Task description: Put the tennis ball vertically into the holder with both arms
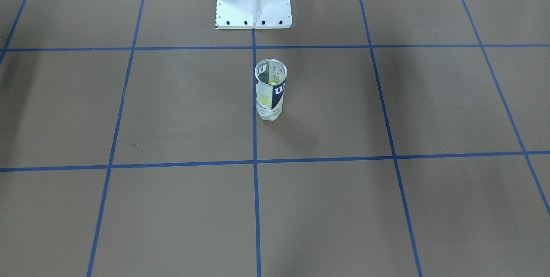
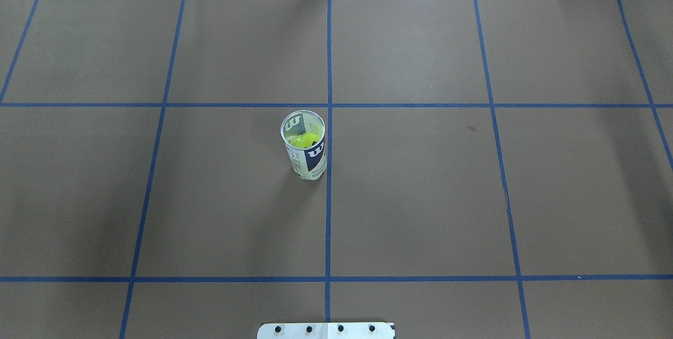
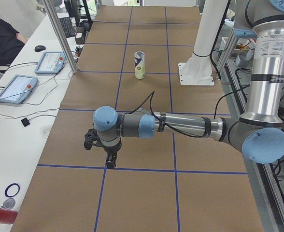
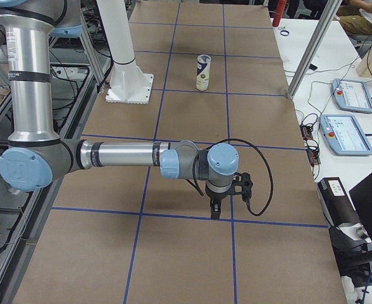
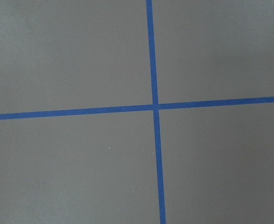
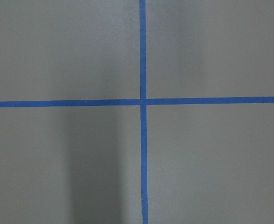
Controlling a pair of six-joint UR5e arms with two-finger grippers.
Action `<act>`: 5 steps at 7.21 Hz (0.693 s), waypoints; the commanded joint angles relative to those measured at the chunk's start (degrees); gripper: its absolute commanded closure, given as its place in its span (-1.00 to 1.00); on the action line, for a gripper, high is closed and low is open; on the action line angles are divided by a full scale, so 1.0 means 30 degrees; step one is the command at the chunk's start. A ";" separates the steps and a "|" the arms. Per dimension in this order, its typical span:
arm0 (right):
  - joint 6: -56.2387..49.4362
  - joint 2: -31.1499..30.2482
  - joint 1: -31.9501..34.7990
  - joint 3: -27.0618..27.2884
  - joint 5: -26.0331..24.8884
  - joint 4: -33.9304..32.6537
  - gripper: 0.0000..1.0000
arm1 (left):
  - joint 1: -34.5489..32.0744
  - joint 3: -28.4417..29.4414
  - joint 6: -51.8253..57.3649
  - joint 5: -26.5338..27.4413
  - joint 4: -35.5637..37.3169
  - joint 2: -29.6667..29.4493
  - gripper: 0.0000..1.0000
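Nearest us in the left side view, the silver-grey tubular left arm (image 3: 180,126) with light-blue joint caps reaches low over the brown paper-covered desk (image 3: 142,198). Its black two-finger left tool (image 3: 110,163) points straight down near a crossing of blue tape lines (image 5: 152,106). From that view we cannot tell whether the fingers are apart or together.

The matching silver-grey right arm (image 4: 123,155) lies the same way at the desk's other end. Its black right tool (image 4: 216,212) also points down beside a tape crossing, and we cannot tell its state either. Both wrist views show only paper and tape.

The clear plastic cylindrical holder (image 2: 305,152) with white and navy label stands upright on the desk. Its long axis is vertical, and its silver-rimmed mouth faces up, uncapped. We note it just on the robot's left of the centre tape line, in front of the white metal pedestal base (image 1: 253,0), with one cross line of tape between them. A yellow-green tennis ball (image 2: 306,141) lies inside, below the rim. Both tools are well apart from the holder.
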 commanded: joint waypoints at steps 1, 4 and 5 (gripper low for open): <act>0.0007 0.0041 -0.0009 -0.0035 -0.0025 0.0001 -0.98 | -0.0022 0.0109 0.0132 -0.0030 -0.0051 0.0054 -0.99; 0.0124 0.0392 0.0020 -0.0063 -0.0025 -0.0029 -0.98 | -0.0022 0.0139 0.0133 -0.0060 -0.0051 0.0084 -0.99; 0.0096 0.0363 0.0020 -0.0064 0.0004 -0.0029 -0.98 | -0.0022 0.0140 0.0133 -0.0089 -0.0022 0.0084 -0.99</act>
